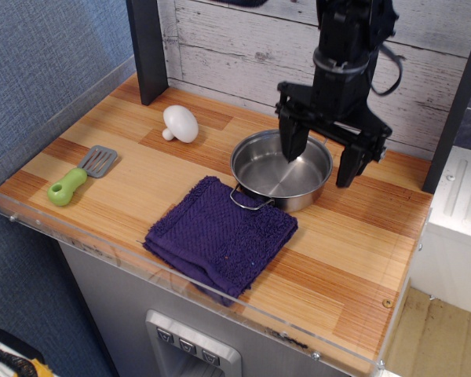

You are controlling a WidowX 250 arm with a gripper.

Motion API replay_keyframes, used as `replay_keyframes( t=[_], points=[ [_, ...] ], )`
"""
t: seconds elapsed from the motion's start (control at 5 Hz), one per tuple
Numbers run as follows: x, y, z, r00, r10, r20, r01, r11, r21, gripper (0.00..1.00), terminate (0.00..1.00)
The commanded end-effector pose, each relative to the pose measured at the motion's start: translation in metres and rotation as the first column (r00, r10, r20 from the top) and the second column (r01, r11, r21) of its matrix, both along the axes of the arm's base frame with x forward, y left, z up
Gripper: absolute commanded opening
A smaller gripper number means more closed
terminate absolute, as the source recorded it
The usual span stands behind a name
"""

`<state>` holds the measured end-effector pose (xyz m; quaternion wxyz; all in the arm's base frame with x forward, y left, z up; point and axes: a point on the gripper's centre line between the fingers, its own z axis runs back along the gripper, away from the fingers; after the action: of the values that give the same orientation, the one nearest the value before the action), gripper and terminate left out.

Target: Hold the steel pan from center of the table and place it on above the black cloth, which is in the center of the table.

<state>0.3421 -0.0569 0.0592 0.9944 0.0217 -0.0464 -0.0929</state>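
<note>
The steel pan [271,174] stands upright on the wooden table [353,251], at the back right of the black cloth [220,233]. Its near wire handle overlaps the cloth's far corner. My gripper [319,162] is open and hangs over the pan's right side. Its left finger [291,142] is over the inside of the pan and its right finger [349,162] is outside the right rim. The pan's far handle is hidden behind the gripper. The cloth lies flat near the table's front edge.
A white mushroom [180,124] lies at the back left. A green-handled spatula [81,174] lies at the left. A dark post [147,49] stands at the back left. A clear acrylic rim [220,302] runs along the front edge.
</note>
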Motion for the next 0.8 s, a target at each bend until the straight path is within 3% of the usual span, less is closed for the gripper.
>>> replay_keyframes(
  t=[0.0,0.2,0.4,0.6],
  points=[
    [0.002,-0.010,-0.013,0.999,-0.008,0.053,0.006,0.999,0.037,1.00,0.00],
    [0.009,-0.013,-0.020,0.997,-0.002,0.076,-0.001,0.999,0.042,1.00,0.00],
    [0.015,-0.014,-0.032,0.998,-0.009,0.064,0.005,0.998,0.056,1.00,0.00],
    [0.015,-0.012,-0.036,0.997,-0.008,0.070,0.004,0.999,0.053,0.00,0.00]
  ],
)
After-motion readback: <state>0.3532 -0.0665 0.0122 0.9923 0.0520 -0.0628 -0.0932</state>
